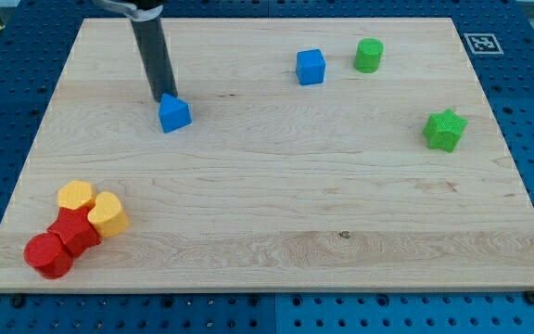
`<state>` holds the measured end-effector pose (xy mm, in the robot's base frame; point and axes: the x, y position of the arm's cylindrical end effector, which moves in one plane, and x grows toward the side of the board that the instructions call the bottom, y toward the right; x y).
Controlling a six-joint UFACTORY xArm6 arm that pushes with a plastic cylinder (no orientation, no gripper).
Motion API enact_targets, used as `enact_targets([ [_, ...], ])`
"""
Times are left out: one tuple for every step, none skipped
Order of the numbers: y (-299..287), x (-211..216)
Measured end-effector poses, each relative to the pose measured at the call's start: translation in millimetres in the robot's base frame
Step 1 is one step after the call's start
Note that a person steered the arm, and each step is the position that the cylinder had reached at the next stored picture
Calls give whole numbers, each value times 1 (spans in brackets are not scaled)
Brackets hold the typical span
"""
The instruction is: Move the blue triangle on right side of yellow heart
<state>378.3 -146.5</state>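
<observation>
The blue triangle (174, 113) lies on the wooden board at the view's upper left. My tip (164, 97) rests against its top-left edge, the dark rod rising toward the view's top. The yellow heart (108, 213) sits at the view's lower left, well below and left of the blue triangle. It touches a second yellow block (75, 196) and a red block (75, 233).
A red cylinder (48, 255) lies at the lower-left end of that cluster. A blue cube (311, 67) and a green cylinder (369, 55) sit at the view's top. A green star (445, 129) is at the right. The board's edge (267, 289) runs along the bottom.
</observation>
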Motion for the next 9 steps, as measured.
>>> enact_targets([
  [4, 21],
  [21, 40],
  [36, 49],
  [38, 49],
  [39, 49],
  [39, 49],
  [39, 49],
  [38, 61],
  [29, 66],
])
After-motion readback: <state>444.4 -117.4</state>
